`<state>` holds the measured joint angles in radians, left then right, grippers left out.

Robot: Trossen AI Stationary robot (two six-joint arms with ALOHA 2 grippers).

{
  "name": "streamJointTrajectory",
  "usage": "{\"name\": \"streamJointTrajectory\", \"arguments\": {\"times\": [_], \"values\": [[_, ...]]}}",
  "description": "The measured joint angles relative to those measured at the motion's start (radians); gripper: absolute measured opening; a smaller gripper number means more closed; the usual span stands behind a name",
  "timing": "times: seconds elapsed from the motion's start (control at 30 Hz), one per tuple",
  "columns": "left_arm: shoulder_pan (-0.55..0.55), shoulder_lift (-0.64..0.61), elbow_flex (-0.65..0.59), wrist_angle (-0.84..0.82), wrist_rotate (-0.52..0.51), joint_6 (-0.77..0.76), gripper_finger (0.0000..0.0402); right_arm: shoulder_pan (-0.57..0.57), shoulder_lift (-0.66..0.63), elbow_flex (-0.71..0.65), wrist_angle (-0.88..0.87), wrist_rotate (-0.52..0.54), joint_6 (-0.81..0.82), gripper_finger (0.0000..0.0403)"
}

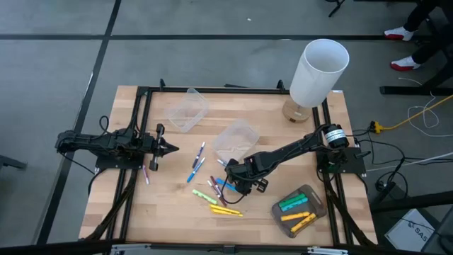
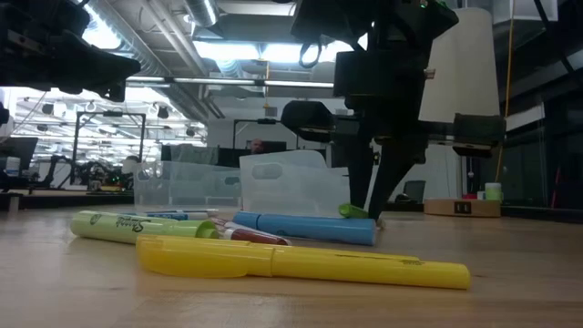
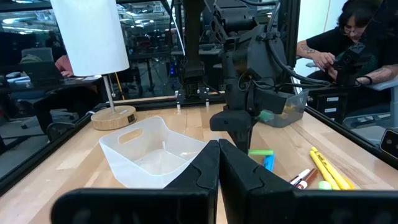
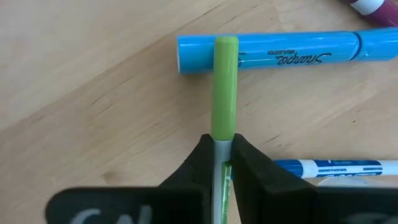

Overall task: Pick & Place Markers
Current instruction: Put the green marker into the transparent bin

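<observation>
The desk [image 1: 141, 212] is a pale wooden butcher-block top edged by a black metal frame, standing on a grey floor crossed by dark lines. At its left side the left claw [image 1: 172, 147] waits above the wood with its fingers pressed together, holding nothing; a purple marker [image 1: 146, 174] lies just beside that arm. Towards the middle stand two clear plastic tubs [image 1: 188, 110], one nearer the far edge, the other close to the right arm. Two white markers with blue caps [image 1: 196, 168] lie between the arms. Below them, yellow and green markers [image 1: 225, 210] are scattered in a loose bunch near the front edge.

Right of these, the right claw [image 4: 222, 149] is down at the desk, pinched narrow on a green marker [image 4: 225, 87], whose far end touches a light blue marker [image 4: 273, 53] lying crosswise. A grey tray [image 1: 315, 211] near the front right corner holds green and yellow markers. A white lamp [image 1: 318, 74] on a round wooden base stands at the far right corner.

Beyond the desk the low view shows a large workshop with ceiling strip lights; the left wrist view shows a seated person [image 3: 348, 37] at the right.
</observation>
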<state>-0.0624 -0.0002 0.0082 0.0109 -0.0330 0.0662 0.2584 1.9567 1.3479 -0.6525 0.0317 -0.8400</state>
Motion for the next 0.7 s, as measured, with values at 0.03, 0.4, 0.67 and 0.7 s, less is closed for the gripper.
{"name": "streamJointTrajectory", "arguments": {"times": [0.03, 0.4, 0.67, 0.7], "values": [[0.000, 0.000, 0.000, 0.000, 0.000, 0.000, 0.0004, 0.000, 0.000, 0.000, 0.000, 0.001, 0.005, 0.0031], [0.000, 0.000, 0.000, 0.000, 0.000, 0.000, 0.0004, 0.007, -0.024, 0.021, -0.036, 0.030, 0.055, 0.0031], [0.000, 0.000, 0.000, 0.002, 0.000, 0.000, 0.0004, 0.020, -0.054, 0.090, -0.070, 0.027, 0.172, 0.0031], [0.000, 0.001, 0.000, 0.005, -0.001, 0.000, 0.0004, 0.020, -0.057, 0.106, -0.068, 0.024, 0.191, 0.0031]]}}
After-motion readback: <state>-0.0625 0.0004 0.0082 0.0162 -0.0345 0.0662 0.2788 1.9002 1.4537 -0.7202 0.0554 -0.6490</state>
